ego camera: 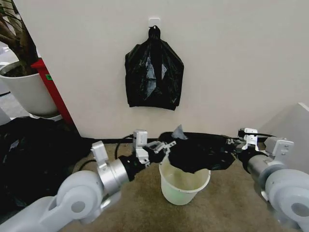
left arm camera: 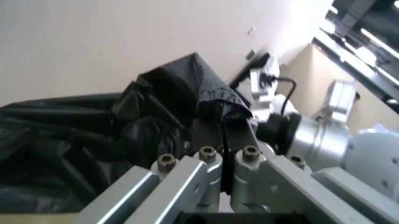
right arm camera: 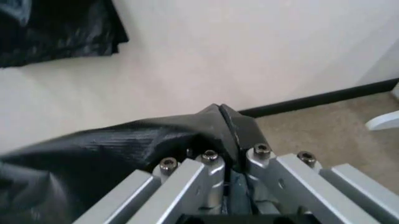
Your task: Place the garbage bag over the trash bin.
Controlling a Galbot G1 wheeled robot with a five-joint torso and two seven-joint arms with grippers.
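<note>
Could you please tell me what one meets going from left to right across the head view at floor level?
Dark heap of bags → left hand → bin, with the bag stretched above it → right hand.

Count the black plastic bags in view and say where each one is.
3: the garbage bag stretched between the left gripper and right gripper over the trash bin; a bag bundle on the wall hook; a dark heap left, possibly several.
</note>
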